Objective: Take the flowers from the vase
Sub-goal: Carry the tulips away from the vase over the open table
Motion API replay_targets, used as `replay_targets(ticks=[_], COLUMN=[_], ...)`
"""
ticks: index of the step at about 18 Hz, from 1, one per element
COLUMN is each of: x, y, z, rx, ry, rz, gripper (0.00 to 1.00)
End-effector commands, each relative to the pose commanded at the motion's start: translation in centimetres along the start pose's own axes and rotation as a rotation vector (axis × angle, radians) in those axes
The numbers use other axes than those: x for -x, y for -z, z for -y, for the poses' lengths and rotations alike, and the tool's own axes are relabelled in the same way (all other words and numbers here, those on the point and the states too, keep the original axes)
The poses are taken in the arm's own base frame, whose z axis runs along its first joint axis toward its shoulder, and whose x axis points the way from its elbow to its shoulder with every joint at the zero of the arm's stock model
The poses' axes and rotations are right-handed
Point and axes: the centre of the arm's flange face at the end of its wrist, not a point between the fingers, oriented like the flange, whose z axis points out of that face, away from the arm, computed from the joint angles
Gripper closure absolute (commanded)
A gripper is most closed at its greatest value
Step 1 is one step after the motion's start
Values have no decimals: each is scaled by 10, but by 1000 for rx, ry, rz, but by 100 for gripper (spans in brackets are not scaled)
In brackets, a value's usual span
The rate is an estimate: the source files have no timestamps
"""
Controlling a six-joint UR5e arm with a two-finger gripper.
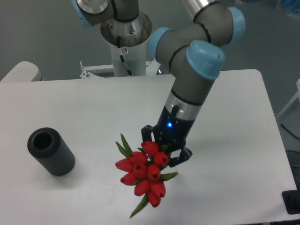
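The fixed camera gives the only view. The gripper (165, 151) is clamped on the flowers (144, 172), its dark fingers closing around the stem end of the bunch while the red buds and a few green leaves fan out toward the lower left. The bunch is tilted rather than upright and is held over the white table (234, 117), near the front middle; whether the lowest leaf tip touches the surface or hangs above it is hard to tell from this angle. The vase (50, 151) stands well apart at the left, leaning as the camera sees it, its round mouth dark and with nothing in it.

Judged from this layout, the lifting-out step is done: the bunch is clear of the vase and carried by the arm. What remains is to hold it securely, or to set it down. A next move calls for a steady grip on the thin stems, and, if lowering, a gentle descent so the buds are not crushed against the table.
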Motion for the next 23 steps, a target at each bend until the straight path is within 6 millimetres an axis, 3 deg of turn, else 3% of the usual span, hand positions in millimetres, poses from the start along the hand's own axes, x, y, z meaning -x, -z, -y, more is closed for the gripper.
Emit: replay_targets(ticks=[5, 10, 23], x=[15, 3, -3], y=[-6, -29, -50], z=[1, 14, 14], rx=[122, 267, 368], ry=[21, -83, -250], rz=[-29, -28, -37], gripper=[75, 74, 75])
